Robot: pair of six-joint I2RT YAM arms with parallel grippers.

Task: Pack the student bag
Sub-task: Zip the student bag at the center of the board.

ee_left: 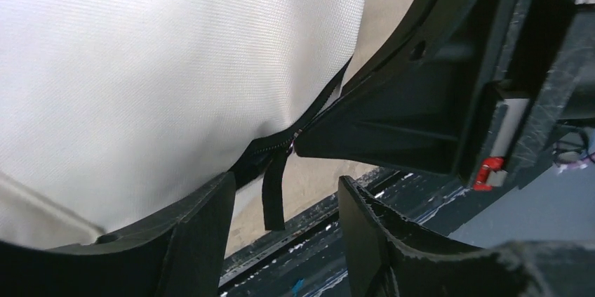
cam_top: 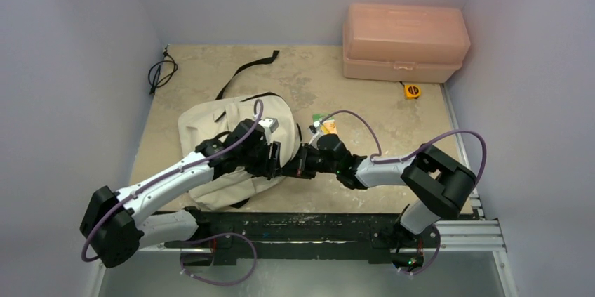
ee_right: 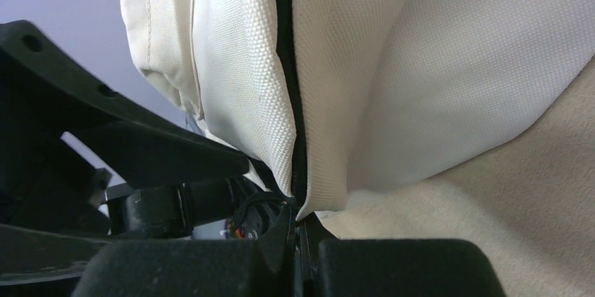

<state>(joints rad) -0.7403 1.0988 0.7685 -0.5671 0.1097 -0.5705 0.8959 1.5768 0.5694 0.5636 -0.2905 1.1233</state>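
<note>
Beige woven fabric identifies the student bag (cam_top: 210, 128), which is laid flat on the left-centre part of the desk (cam_top: 365, 107). A black strap (cam_top: 249, 69) is trailed from it toward the far edge. Both arms are brought together at the bag's right edge.

The left tool (cam_top: 270, 159) is shown open. In the left wrist view its two fingers (ee_left: 203, 227) are spread on either side of a black zipper pull tab (ee_left: 273, 195), which hangs between them untouched.

The right tool (cam_top: 298, 160) is shown closed. In the right wrist view its fingertips (ee_right: 281, 230) are pressed together on the lower end of the bag's black zipper (ee_right: 295, 100), where the fabric corner is pinched.

A salmon-pink plastic box (cam_top: 405, 43) is placed at the far right corner, well apart from the bag, with a small yellow object (cam_top: 412, 90) just in front of it. A coiled black cable (cam_top: 161, 72) is seen at the far left. A small green-and-orange item (cam_top: 325, 125), too small to identify, is seen just behind the right wrist.
</note>
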